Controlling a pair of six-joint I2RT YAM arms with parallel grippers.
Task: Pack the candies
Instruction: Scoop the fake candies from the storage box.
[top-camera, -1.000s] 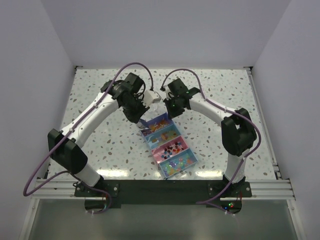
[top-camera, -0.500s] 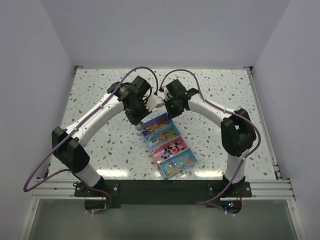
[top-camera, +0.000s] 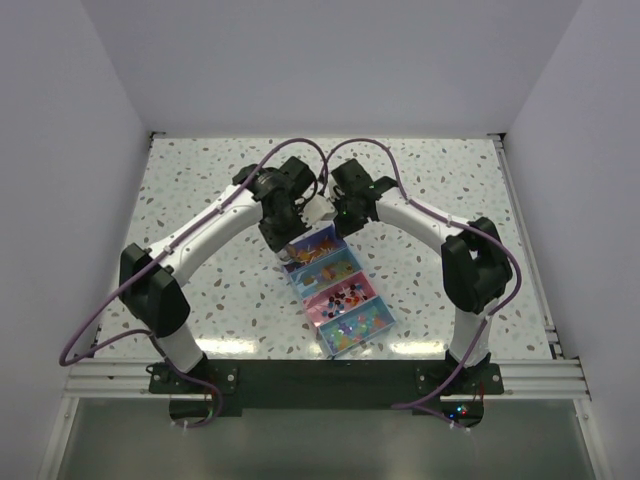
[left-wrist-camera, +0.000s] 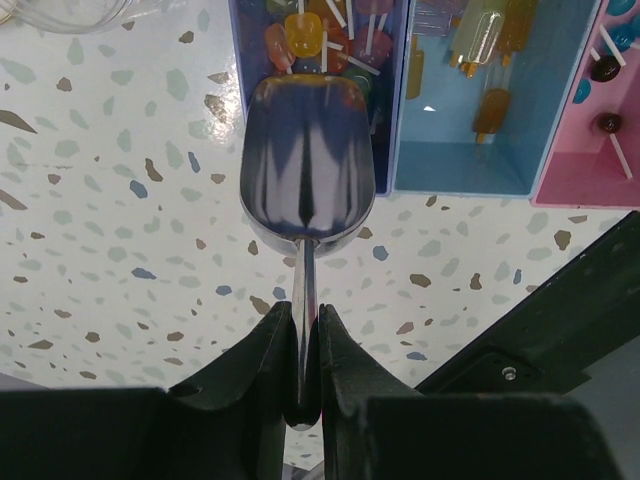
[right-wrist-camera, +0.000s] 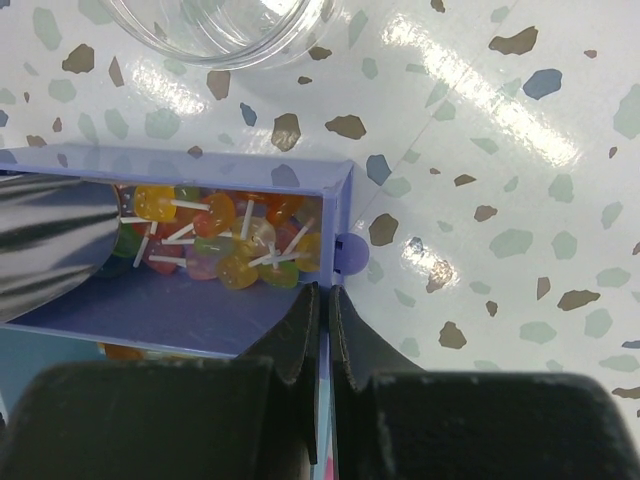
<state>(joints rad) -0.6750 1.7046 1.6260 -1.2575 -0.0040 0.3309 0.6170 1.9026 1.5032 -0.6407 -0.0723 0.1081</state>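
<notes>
Top view: compartment box lies on the speckled surface between the arms, its four sections running far-left to near-right. Both wrists meet over its far end.
Left wrist view: left gripper, jaws clamped on the handle of a metal scoop, its bare bowl tipped against the purple section's edge.
Right wrist view: right gripper, jaws pinching the purple section's wall. A clear jar stands just beyond the box.
Candies: mixed-colour lollipops on white sticks in the purple section, orange-yellow ones in the neighbouring blue section, dark ones in the pink.
</notes>
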